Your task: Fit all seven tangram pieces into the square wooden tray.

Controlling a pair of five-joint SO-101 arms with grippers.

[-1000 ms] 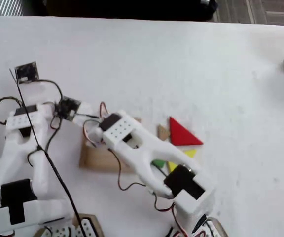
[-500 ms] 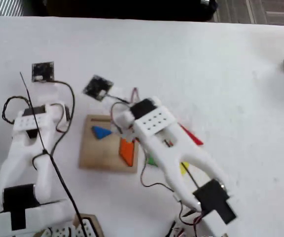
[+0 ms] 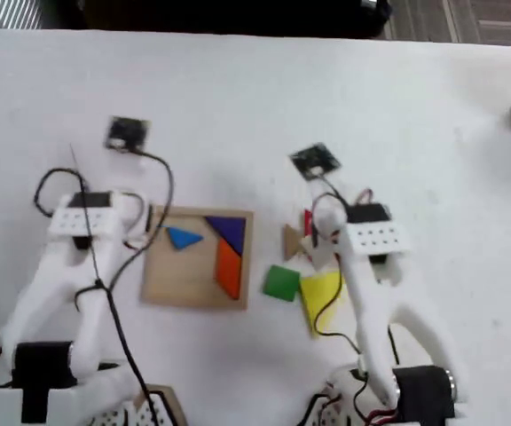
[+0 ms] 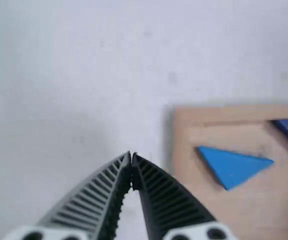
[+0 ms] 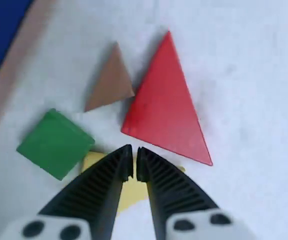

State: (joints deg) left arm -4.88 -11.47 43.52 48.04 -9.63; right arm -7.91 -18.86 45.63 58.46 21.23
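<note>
Bright, diffuse light washes the white table (image 3: 397,106) almost featureless through the middle of the high view. Shadows are faint and soft-edged, pale grey under the white robot arms and beside the square wooden tray (image 3: 171,277). The top strip of the frame is dark.

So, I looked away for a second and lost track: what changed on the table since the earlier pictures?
The right arm swung off the tray to the right; the right hand, shut and empty, now hangs over the yellow piece beside the red triangle. The left arm edged toward the tray, left hand shut. The tray and green square stayed put.
</note>
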